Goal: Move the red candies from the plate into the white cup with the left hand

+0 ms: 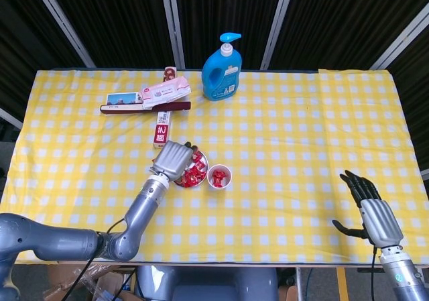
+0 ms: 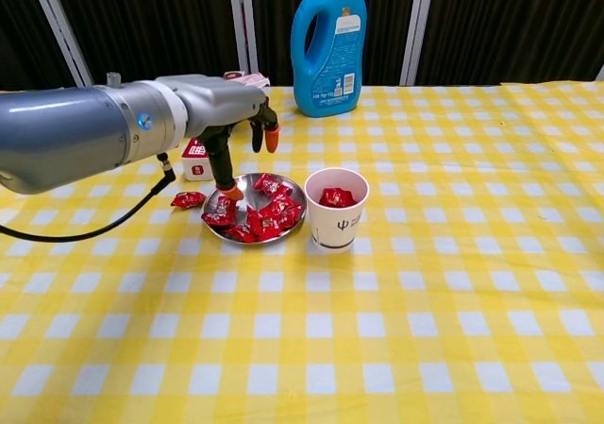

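Several red wrapped candies lie piled on a small metal plate, near the table's middle. One more candy lies on the cloth just left of the plate. My left hand hangs over the plate's left side, one fingertip down among the candies and another raised apart. I see nothing gripped in it. The white cup stands right beside the plate with red candy inside. In the head view, the left hand covers part of the plate and the cup sits to its right. My right hand hovers open at the table's near right edge.
A blue detergent bottle stands at the back centre. A pink wipes pack, a flat dark box and a red-and-white box lie behind the plate. Yellow checked cloth covers the table.
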